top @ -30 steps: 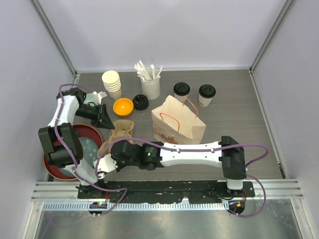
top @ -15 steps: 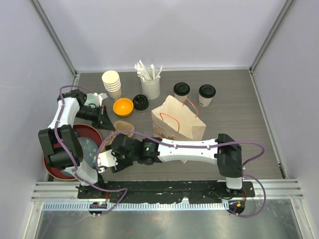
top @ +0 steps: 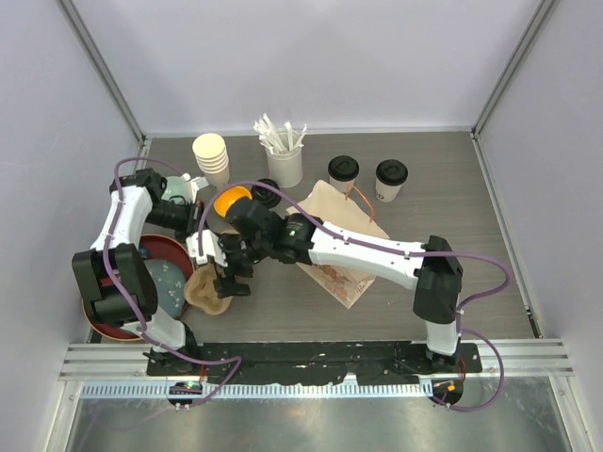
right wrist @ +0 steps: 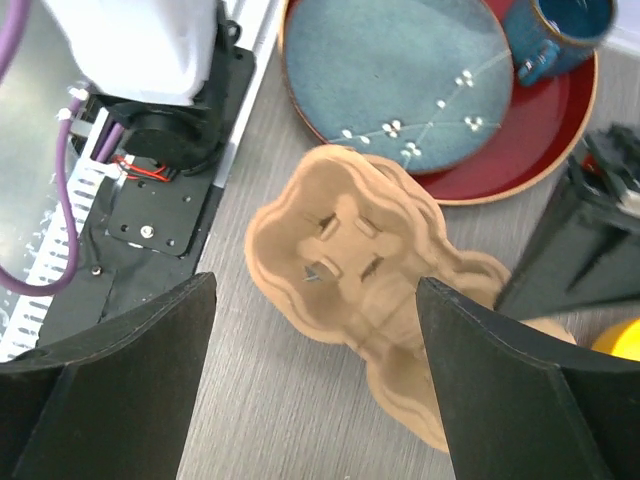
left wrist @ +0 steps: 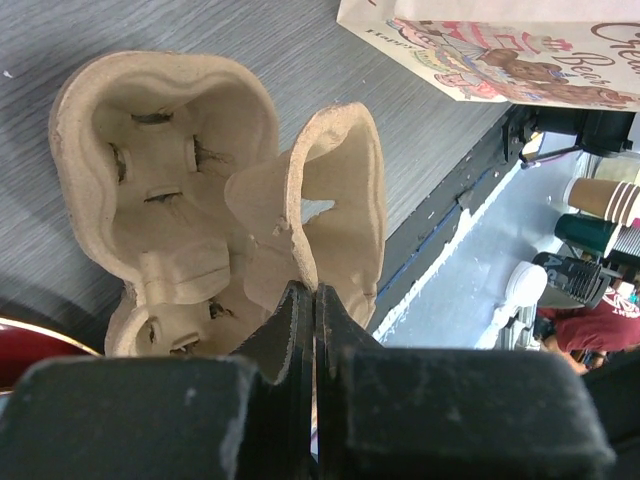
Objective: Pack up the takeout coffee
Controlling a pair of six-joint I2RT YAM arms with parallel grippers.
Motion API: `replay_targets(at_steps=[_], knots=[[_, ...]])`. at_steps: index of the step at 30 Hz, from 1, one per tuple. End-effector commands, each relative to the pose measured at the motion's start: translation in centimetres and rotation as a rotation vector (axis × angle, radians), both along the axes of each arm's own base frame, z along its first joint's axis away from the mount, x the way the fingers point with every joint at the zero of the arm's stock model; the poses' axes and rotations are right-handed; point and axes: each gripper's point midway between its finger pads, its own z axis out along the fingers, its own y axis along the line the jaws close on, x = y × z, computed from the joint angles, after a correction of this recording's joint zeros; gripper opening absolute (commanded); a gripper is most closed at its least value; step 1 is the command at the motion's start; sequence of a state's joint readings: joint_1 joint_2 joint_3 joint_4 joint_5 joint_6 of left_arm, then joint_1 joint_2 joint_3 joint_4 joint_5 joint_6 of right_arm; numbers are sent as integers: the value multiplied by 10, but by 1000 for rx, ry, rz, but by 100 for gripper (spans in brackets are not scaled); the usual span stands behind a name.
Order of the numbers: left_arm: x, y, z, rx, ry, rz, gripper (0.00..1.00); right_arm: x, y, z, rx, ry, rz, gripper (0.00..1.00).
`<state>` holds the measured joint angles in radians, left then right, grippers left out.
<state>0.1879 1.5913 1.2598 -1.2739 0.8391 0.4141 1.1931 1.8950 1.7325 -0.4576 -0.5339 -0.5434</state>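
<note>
1. One grey table (top: 490,282) fills the top view and is walled on three sides. Its widest bare stretch is the right side and lower right, while the left half is crowded.
2. Right arm (top: 377,259) reaches from its base at the lower right to the middle left, passing over the paper bag.
3. Paper bag (top: 344,278) sits at the centre, tipped, with its printed face toward the lower edge and its orange handles toward the upper right. Whether it lies fully flat I cannot tell.
4. Red tray (right wrist: 540,130) carries a blue plate (right wrist: 400,70) and sits at the lower left of the top view, close to the table's left edge.
5. Cup carrier (right wrist: 340,240) lies just beside the tray with its wells facing up. In the right wrist view its long axis slants from upper left to lower right.
6. Two takeout coffees, the left-hand cup (top: 343,172) and the right-hand cup (top: 391,176), stand right of centre near the back edge.
   - They are upright with black lids up, so the long axis is vertical.
   - They stand side by side but apart, and the left-hand one is just behind the bag's handles.
   - Bare table lies to their right.
7. Right gripper (right wrist: 312,285) has its fingers spread wide over the carrier and grips nothing.
8. Left gripper (left wrist: 307,295) has its fingers pressed together, pinching an upturned wall of the carrier's rim.
</note>
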Motion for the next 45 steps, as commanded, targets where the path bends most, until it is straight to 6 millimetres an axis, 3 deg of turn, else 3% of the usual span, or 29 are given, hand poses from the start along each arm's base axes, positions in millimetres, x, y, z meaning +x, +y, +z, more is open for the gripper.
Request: replay_targets(at_steps=[1,3,6,13,21,25,31,35,37,41,45], knots=[[-7,-7,18,-25,-43,-13,0,18,4,30,57,20,-163,85],[-8,-7,17,-21,-29,6,0,54,6,24,48,-28,-377,81],[-8,-7,19,-15,-38,24,0,78,4,10,17,-65,-527,80],[-6,-10,24,-32,-50,31,0,81,11,-33,-60,-55,-625,82],[-9,-10,27,-36,-48,20,0,92,18,-52,-92,-78,-662,80],[-8,-11,30,-42,-52,22,0,92,18,-59,-114,-78,-664,70],[-4,-9,33,-26,-59,28,0,91,18,-41,-77,-54,-679,54],[4,-7,51,-18,-102,30,41,92,16,-25,-49,-33,-712,49],[9,-6,63,-8,-138,31,48,92,13,-10,-26,-27,-732,45],[33,1,107,31,-289,72,65,91,8,21,34,-10,-742,43],[49,5,141,41,-382,106,70,91,-1,45,81,51,-730,42]])
